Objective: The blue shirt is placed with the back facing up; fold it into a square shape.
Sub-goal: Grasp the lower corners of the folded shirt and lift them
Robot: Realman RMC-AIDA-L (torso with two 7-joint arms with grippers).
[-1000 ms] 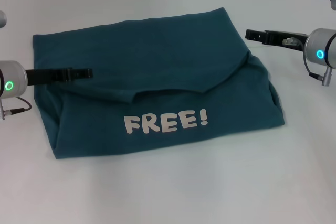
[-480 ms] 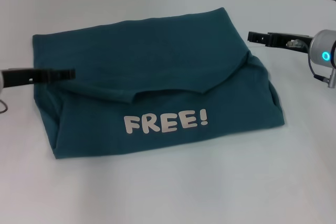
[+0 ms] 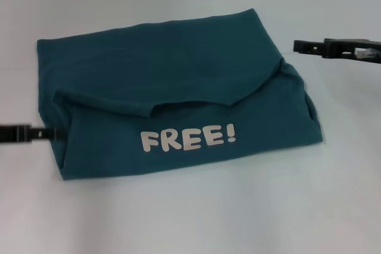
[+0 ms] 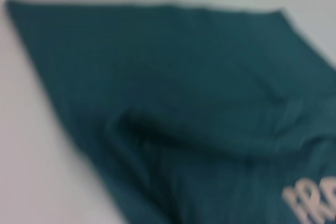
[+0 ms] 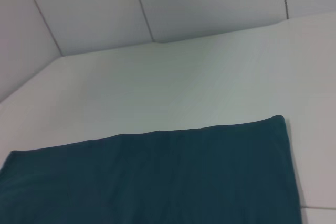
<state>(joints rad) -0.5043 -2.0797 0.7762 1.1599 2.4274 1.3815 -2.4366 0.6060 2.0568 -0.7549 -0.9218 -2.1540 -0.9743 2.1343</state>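
Note:
The blue shirt [image 3: 172,87] lies folded into a rough rectangle on the white table, its upper layer folded forward over the lower one. White letters "FREE!" [image 3: 187,138] show on the near part. My left gripper [image 3: 56,131] is at the shirt's near left edge, low by the table, with most of the arm out of view. My right gripper [image 3: 296,44] hovers just off the shirt's far right corner, apart from it. The shirt also shows in the left wrist view [image 4: 173,103] and in the right wrist view [image 5: 157,177].
The white table [image 3: 196,218] spreads around the shirt on all sides. A tiled white wall [image 5: 157,9] rises behind the table in the right wrist view.
Both arms have drawn back outward from the shirt. The left gripper moved left and nearer, its tip still over the cloth's left edge; the right gripper moved right. The shirt has not moved.

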